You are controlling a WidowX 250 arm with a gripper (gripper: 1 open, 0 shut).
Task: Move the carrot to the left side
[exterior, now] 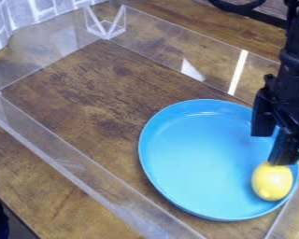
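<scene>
The carrot [273, 182] shows as a small yellow, rounded piece lying on the right rim area of a round blue plate [190, 154]. My black gripper [275, 147] hangs just above it at the right edge of the picture, pointing down. Its two fingers stand apart, open, with nothing between them. One fingertip [286, 157] ends close over the yellow piece; I cannot tell whether it touches. The arm's upper part runs out of the frame at the top right.
The plate rests on a dark wooden tabletop [90, 93] enclosed by low clear plastic walls [64, 154]. A clear plastic stand [106, 21] sits at the far back. The bare wood lies to the left of the plate.
</scene>
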